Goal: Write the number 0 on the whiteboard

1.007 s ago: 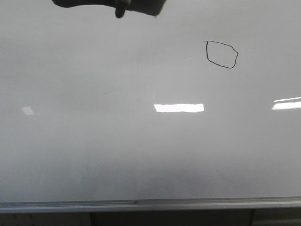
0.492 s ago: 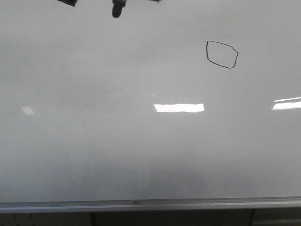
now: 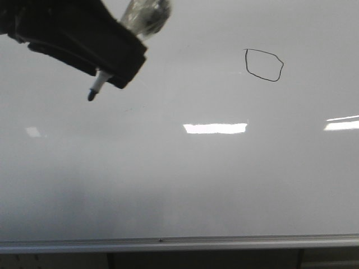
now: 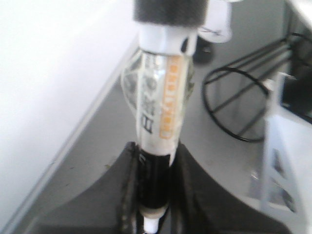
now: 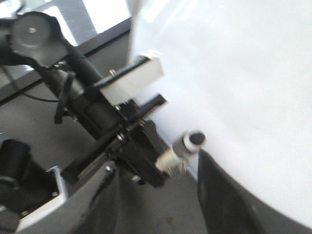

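The number 0 (image 3: 264, 65) sits on the whiteboard (image 3: 213, 185) toward its upper right. The left tool (image 3: 106, 75), over the upper left, holds a marker (image 3: 96, 88) well apart from the loop, its tip seemingly off the surface.

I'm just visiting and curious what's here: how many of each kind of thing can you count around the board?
Whiteboards: 1
Drawn loops: 1, the number 0
Markers: 1, held in the left gripper
Grippers: 2, the other being the right gripper, holding nothing
Total: 5
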Action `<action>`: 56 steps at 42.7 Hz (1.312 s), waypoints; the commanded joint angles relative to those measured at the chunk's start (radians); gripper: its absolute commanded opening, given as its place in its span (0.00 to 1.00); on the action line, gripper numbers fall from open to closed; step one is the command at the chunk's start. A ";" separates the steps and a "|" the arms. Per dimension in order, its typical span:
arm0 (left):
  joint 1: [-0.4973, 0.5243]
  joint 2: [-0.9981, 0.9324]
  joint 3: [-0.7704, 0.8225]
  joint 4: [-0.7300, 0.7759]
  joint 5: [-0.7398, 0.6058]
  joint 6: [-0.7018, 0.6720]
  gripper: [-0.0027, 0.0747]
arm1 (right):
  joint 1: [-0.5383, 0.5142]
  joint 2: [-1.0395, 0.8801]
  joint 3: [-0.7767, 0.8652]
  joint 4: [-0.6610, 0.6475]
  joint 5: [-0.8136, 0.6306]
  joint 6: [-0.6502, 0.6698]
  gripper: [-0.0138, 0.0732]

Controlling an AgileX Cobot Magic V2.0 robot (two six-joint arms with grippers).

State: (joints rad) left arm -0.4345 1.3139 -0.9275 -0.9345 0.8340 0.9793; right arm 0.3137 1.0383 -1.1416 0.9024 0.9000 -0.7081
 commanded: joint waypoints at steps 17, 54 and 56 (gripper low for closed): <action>0.561 -0.029 -0.031 0.253 -0.206 -0.320 0.01 | -0.005 -0.472 0.475 -0.169 -0.516 0.100 0.08; 0.706 0.364 -0.122 0.323 -0.349 -0.330 0.01 | -0.005 -0.558 0.577 -0.163 -0.502 0.101 0.09; 0.706 0.368 -0.122 0.323 -0.354 -0.330 0.02 | -0.005 -0.558 0.577 -0.163 -0.502 0.101 0.09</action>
State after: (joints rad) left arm 0.2751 1.7001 -1.0185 -0.5856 0.5535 0.6572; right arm 0.3137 0.4778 -0.5413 0.7184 0.4478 -0.6069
